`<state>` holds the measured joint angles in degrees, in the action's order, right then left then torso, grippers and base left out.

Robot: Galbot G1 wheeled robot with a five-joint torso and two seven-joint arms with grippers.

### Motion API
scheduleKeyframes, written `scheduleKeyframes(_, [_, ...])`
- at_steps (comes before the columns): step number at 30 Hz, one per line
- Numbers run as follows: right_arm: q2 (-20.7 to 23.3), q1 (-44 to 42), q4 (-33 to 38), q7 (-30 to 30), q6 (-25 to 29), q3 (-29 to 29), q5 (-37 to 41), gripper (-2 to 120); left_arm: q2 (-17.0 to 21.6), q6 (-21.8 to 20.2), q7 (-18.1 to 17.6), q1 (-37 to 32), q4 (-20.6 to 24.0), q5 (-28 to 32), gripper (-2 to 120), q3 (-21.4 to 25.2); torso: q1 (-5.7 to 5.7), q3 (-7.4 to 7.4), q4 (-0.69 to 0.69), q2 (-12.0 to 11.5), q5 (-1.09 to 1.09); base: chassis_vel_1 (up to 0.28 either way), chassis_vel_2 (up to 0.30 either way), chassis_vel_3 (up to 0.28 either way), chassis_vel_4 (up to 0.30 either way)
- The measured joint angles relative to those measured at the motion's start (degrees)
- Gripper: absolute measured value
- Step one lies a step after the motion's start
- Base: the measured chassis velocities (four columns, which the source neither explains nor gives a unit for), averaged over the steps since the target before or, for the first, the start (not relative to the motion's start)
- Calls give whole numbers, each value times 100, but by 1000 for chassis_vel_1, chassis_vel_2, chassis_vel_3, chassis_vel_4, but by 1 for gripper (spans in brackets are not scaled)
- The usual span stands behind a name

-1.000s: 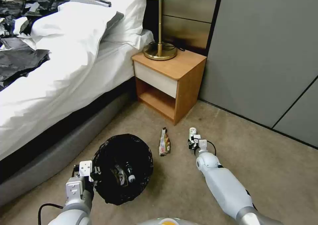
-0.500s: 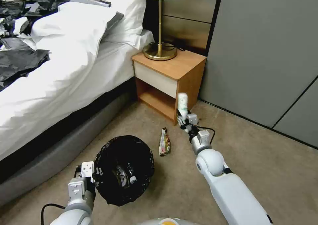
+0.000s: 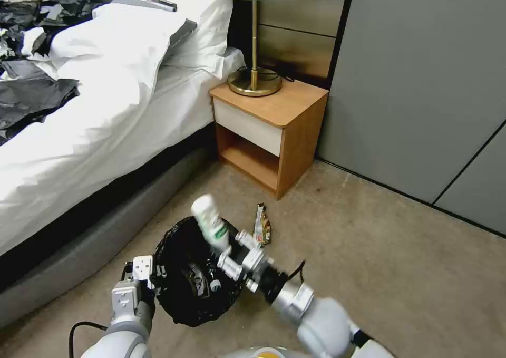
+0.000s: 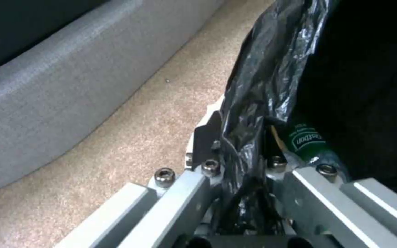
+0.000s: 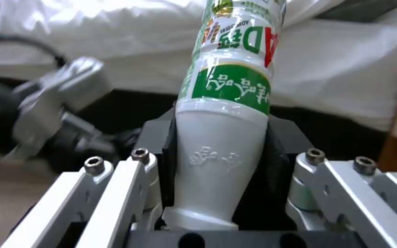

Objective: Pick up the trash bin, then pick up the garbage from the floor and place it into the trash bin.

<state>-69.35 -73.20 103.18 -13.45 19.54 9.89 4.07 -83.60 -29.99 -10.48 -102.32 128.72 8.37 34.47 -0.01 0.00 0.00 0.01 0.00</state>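
Observation:
The trash bin (image 3: 179, 289), round and lined with a crinkly black bag, hangs low over the carpet at lower centre. My left gripper (image 3: 153, 273) is shut on its rim; the left wrist view shows the bag (image 4: 258, 103) pinched between the fingers and a green-labelled bottle (image 4: 308, 144) inside. My right gripper (image 3: 229, 250) is shut on a white bottle with a green label (image 3: 210, 223), held tilted above the bin's opening. That bottle (image 5: 226, 137) sits between the black pads in the right wrist view. A snack wrapper (image 3: 261, 225) lies on the carpet just beyond the bin.
A wooden nightstand (image 3: 269, 131) with a brass lamp (image 3: 255, 78) stands behind the wrapper. The bed (image 3: 105, 110) with white bedding and its grey base (image 3: 95, 236) runs along the left. Grey wall panels (image 3: 421, 84) close the right. Open carpet lies to the right.
My right gripper lifted the white bottle off the carpet near the nightstand and swung it left and back, over the bin's opening. The bin and left gripper barely moved.

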Motion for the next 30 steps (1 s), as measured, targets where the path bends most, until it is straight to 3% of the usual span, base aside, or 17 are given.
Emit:
scheduleKeyframes(13, [-218,206,-968,95,156,199,-106,35,-27,-6,-9,-31,62,-41,0,-13,0,1,0,0,0,0,0,0,0])
scheduleKeyframes(17, [-244,237,-1024,121,150,195,-113,45,-30,-6,-10,-35,64,-50,0,-19,0,0,0,0,0,0,0,0,0])
scheduleKeyframes(20, [-224,259,-1027,162,126,217,-113,62,-30,-10,-12,-36,71,-55,0,-21,0,1,0,0,0,0,0,0,0])
scheduleKeyframes(30, [-143,204,-914,210,94,245,-123,94,-22,-19,-16,-4,67,-58,0,-47,0,1,0,0,1,0,0,0,0])
